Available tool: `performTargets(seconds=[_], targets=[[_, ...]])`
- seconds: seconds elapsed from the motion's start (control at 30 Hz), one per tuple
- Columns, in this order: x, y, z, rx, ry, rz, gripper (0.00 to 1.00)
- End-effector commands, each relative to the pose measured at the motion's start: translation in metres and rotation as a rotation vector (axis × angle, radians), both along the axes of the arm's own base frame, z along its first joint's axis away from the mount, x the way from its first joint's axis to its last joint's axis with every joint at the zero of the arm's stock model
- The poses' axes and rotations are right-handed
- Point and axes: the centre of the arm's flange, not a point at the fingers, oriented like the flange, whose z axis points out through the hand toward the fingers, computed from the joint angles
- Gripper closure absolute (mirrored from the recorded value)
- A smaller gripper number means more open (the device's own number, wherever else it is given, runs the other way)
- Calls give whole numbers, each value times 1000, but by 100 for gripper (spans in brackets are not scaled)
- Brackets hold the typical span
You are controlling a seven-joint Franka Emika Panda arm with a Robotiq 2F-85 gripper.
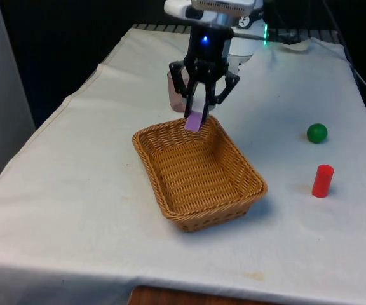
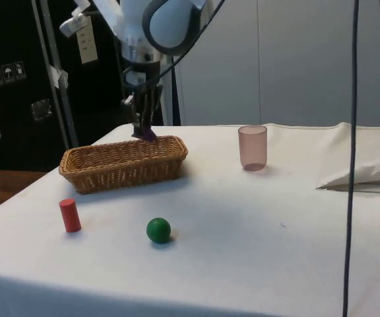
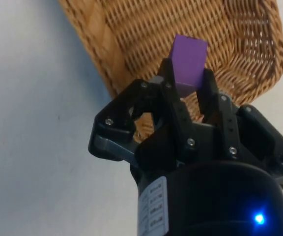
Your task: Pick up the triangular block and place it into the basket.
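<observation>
A: What is the gripper [image 1: 196, 113] doing?
B: It is pinching the purple block [image 1: 194, 121] between its fingers.

A: Where is the block sitting?
B: It is hanging just above the basket [image 1: 170, 210], over the rim nearest the pink cup [image 2: 253, 148].

A robotics lab or test room is suggested. A table [image 1: 75, 190] is draped in a white cloth and backed by black curtains [image 1: 62, 38], and dark cabinets [image 2: 12, 79] (with small labels stuck on) are seen to the side. Cables [image 2: 352, 132] are hung across the view, and plain props are laid out: a red cylinder [image 1: 322, 180], a green ball [image 1: 317, 133].
</observation>
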Motion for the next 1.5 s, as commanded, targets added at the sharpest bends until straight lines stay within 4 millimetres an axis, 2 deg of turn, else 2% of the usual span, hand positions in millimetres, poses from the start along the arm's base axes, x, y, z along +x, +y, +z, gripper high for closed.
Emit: performTargets(seconds=[0.0,0.17,0.43,0.5,0.53,0.57,0.8,0.83,0.87,0.93,1.13,1.47], targets=[[5,0,-5,8,0,-3,67],[21,-2,-16,-1,-1,-13,67],[32,4,-23,-8,-2,-13,65],[32,3,-24,-12,-3,-12,57],[33,5,-24,-8,-1,-13,57],[33,6,-25,-8,-1,-13,48],[33,7,-25,-9,-1,-11,16],[32,6,-24,-12,-2,-9,7],[33,7,-26,-9,0,-11,7],[33,8,-26,-9,0,-10,0],[31,8,-26,-12,2,-7,0],[7,16,-23,5,13,-6,0]])
